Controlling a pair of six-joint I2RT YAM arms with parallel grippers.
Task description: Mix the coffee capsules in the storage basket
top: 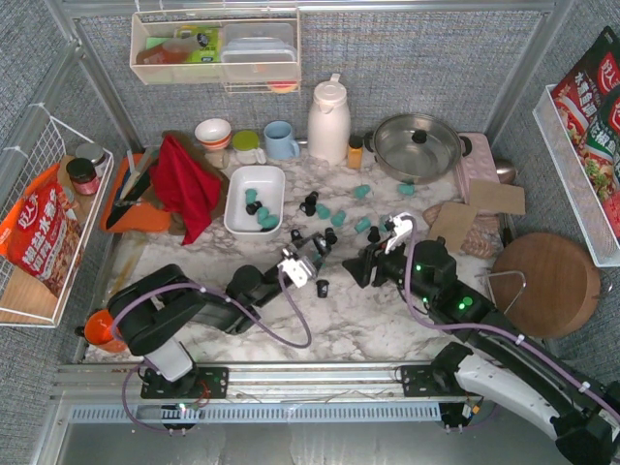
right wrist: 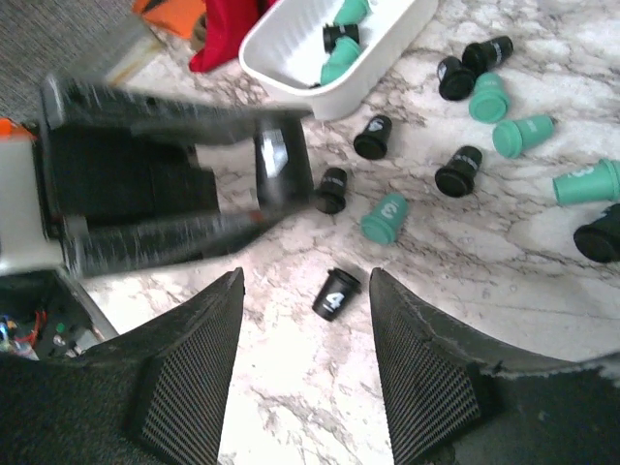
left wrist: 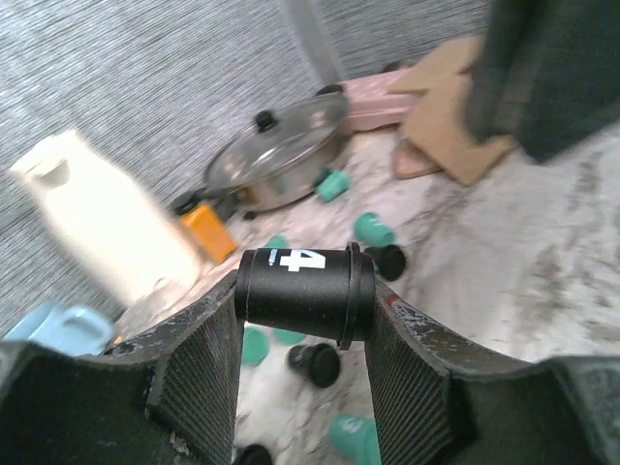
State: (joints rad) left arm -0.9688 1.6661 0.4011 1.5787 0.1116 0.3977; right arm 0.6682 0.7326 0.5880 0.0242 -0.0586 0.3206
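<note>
One black capsule [left wrist: 305, 289] is clamped in the left gripper [left wrist: 306, 308]; the right gripper [right wrist: 305, 286] gapes empty

1. Storage basket [top: 232, 201]: white, rectangular, rounded corners, shallow walls; it sits flat on the marble.
2. Basket capsules [top: 260, 209]: a small cluster lying inside the storage basket, mostly teal-green with at least one black (exact count unclear).
3. Loose capsules [top: 339, 217]: teal-green and black mixed, scattered on the marble to the right of the basket, most on their sides.
4. Outlying teal capsule [top: 406, 189]: farthest right of the basket, well apart from it.
5. Lone black capsule [right wrist: 336, 294]: white mark on its body, tipped over, nearer than the basket and to its right.
6. Held black capsule [left wrist: 305, 289]: white "4" on its side, horizontal, clamped between the pads of the left gripper [left wrist: 305, 325].
</note>
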